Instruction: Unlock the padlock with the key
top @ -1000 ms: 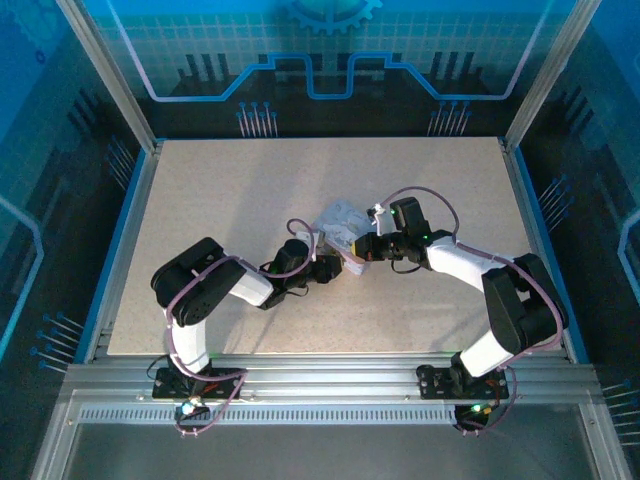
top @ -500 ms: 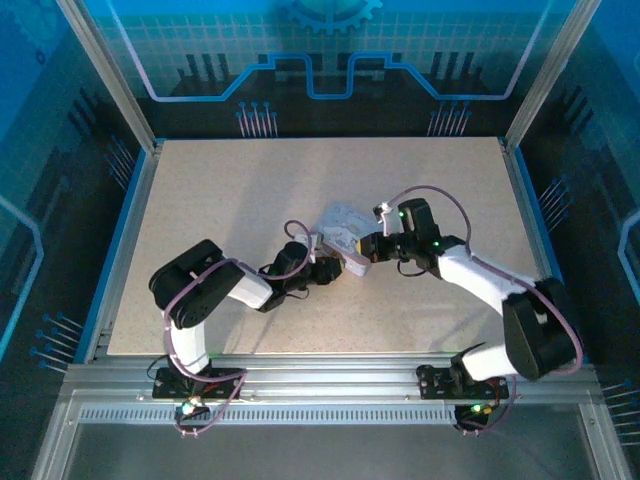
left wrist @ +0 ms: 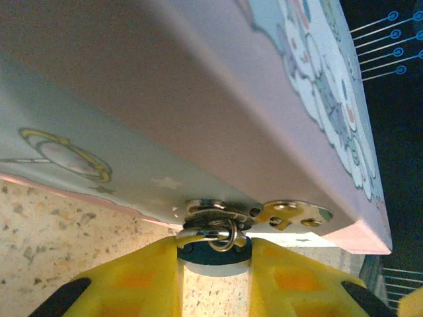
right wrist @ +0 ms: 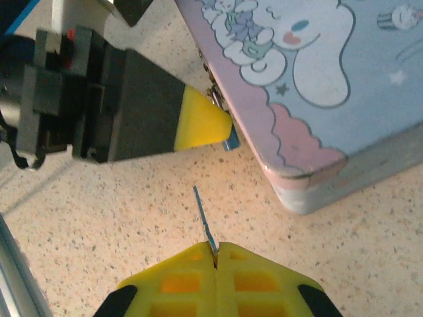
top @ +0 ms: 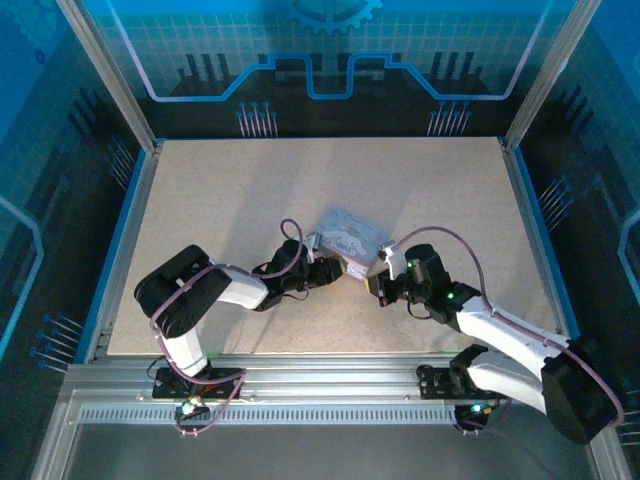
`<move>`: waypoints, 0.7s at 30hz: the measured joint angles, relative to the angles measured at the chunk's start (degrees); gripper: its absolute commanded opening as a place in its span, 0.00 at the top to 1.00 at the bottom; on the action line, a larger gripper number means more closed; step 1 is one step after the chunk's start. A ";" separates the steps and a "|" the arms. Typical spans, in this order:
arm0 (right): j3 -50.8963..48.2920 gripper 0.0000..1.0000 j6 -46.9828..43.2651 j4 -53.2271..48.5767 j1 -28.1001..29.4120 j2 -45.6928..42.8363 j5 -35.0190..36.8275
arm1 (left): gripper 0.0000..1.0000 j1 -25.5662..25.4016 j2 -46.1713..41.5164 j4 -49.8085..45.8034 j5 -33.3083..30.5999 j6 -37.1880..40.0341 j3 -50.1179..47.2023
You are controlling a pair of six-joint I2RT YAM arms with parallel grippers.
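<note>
In the left wrist view, the padlock (left wrist: pixel 211 253), small and dark with a silvery shackle, hangs from the metal hasp (left wrist: pixel 291 212) on the lavender cartoon box (left wrist: pixel 198 99). My left gripper (left wrist: pixel 215 247) is shut on it, with a yellow finger pressed to each side. The right wrist view has the key (right wrist: pixel 203 214), a thin bluish sliver. It sticks out of my shut right gripper (right wrist: pixel 216 249) and points at the padlock (right wrist: pixel 229 142), a short way from it. From above, the left gripper (top: pixel 335 270) is at the box (top: pixel 350 233) and the right gripper (top: pixel 378 284) is just off its near corner.
The box lies mid-table on the speckled beige tabletop (top: pixel 220 190). The left arm's black and yellow finger (right wrist: pixel 198 122) is in front of the key. Aluminium rails (top: pixel 330 370) run along the near edge and blue walls enclose the table.
My right arm has pulled back from the box toward the near edge, with the key still pinched. The left gripper has stayed at the box's hasp.
</note>
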 measured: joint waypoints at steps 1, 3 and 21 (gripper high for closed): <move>-0.87 0.99 -0.20 0.52 0.46 -0.61 0.61 | 0.74 0.00 0.00 -0.02 0.33 -0.48 0.00; -2.73 0.99 -0.61 2.19 1.57 -1.73 1.90 | 0.74 0.00 0.00 0.02 1.07 -1.88 0.00; -5.90 0.99 -3.82 15.76 8.57 9.73 10.95 | 0.75 -1.36 0.00 -0.07 1.60 -4.85 0.00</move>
